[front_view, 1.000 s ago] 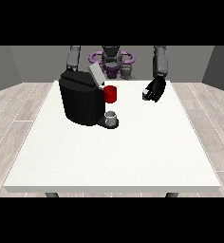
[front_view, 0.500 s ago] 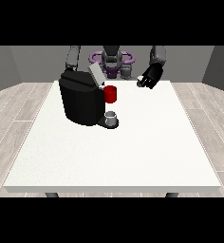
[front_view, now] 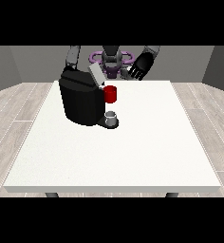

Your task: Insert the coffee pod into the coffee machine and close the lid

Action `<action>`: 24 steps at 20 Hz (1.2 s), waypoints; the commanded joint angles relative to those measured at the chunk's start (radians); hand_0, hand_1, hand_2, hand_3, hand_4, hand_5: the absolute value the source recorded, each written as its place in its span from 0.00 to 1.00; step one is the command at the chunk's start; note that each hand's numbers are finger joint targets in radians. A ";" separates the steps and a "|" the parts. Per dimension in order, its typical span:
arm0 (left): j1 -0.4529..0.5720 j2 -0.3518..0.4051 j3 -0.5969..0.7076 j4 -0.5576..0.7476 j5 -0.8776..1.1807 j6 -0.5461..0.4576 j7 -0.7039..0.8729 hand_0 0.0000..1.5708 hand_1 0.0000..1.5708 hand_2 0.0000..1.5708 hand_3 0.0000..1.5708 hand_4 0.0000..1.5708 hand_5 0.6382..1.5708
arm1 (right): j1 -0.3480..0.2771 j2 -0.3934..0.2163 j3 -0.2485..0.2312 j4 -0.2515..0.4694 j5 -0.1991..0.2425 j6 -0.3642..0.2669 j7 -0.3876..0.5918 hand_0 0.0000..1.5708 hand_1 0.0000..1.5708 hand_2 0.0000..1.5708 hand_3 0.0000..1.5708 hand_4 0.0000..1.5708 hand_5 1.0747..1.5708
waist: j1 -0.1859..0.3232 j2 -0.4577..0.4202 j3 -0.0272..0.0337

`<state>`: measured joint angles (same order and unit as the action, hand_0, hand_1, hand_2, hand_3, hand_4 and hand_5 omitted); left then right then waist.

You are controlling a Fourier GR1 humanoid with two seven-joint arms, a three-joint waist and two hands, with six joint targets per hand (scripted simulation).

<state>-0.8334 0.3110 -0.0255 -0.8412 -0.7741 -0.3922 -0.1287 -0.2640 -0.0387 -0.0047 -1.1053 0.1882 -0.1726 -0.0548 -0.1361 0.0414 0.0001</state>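
- On the far left part of the white table (front_view: 133,156) stands the black coffee machine (front_view: 81,100), the landmark for everything here.
- Its grey lid (front_view: 96,74) is tilted up and open at the machine's top, on the side towards the table's middle.
- Just beside the machine's front face, below the lid, sits a red thing at the machine (front_view: 110,94).
- Under that red thing, a small grey thing (front_view: 112,116) rests on the machine's dark base plate; I cannot tell whether it is the coffee pod.
- Behind the machine and to the view's right of it, the hand at the view's right (front_view: 138,69) hangs in the air above the table's far edge, well apart from the machine, its fingers closed around a small white thing.
- Behind the machine's far corner, an arm (front_view: 73,56) at the view's left comes down; its hand is hidden by the machine.
- The robot's torso (front_view: 112,59) shows behind the machine's lid.
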 commanded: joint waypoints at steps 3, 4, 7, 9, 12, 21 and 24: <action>-0.151 0.042 0.096 0.030 0.055 -0.052 0.024 0.63 0.63 0.77 0.87 0.33 1.00 | -0.053 0.037 0.044 -0.043 -0.016 -0.037 -0.019 0.00 0.00 0.00 0.00 0.00 1.00 | -0.039 0.075 0.0001; -0.168 0.081 0.127 0.053 0.062 -0.057 0.030 0.61 0.61 0.74 0.86 0.33 1.00 | -0.036 0.030 0.053 -0.085 -0.001 0.022 0.015 0.00 0.00 0.00 0.00 0.00 1.00 | -0.090 0.054 -0.0002; -0.186 0.003 0.132 0.057 0.074 -0.040 0.115 0.76 0.76 0.79 0.80 0.31 1.00 | -0.067 0.033 0.042 -0.092 -0.004 0.010 0.050 0.00 0.00 0.00 0.00 0.00 1.00 | -0.085 0.038 -0.0001; -0.243 0.055 0.147 0.066 0.070 -0.066 0.120 0.81 0.81 0.82 0.81 0.31 1.00 | -0.069 0.004 0.034 -0.105 -0.006 0.031 0.023 0.00 0.00 0.00 0.00 0.00 1.00 | -0.109 0.064 0.0001; -0.243 0.122 0.155 0.098 0.055 -0.047 0.045 0.75 0.75 0.80 0.81 0.31 1.00 | -0.084 0.002 0.046 -0.187 -0.009 0.040 0.046 0.00 0.00 0.00 0.00 0.00 1.00 | -0.174 0.116 -0.0004; -0.342 0.128 0.175 0.135 0.048 -0.029 0.081 0.82 0.82 0.84 0.80 0.30 1.00 | -0.174 -0.039 -0.006 -0.224 -0.028 0.047 0.101 0.00 0.00 0.00 0.00 0.17 1.00 | -0.199 0.199 -0.0001; -0.398 0.152 0.177 0.150 0.047 -0.064 0.092 0.76 0.76 0.82 0.79 0.31 1.00 | -0.226 -0.033 -0.020 -0.221 -0.020 0.018 0.144 0.00 0.00 0.00 0.00 0.12 1.00 | -0.186 0.216 0.0000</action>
<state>-1.1815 0.4387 0.1414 -0.7127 -0.7239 -0.4465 -0.0435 -0.4150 -0.0386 0.0078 -1.3054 0.1837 -0.1701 0.0267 -0.3097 0.2248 0.0002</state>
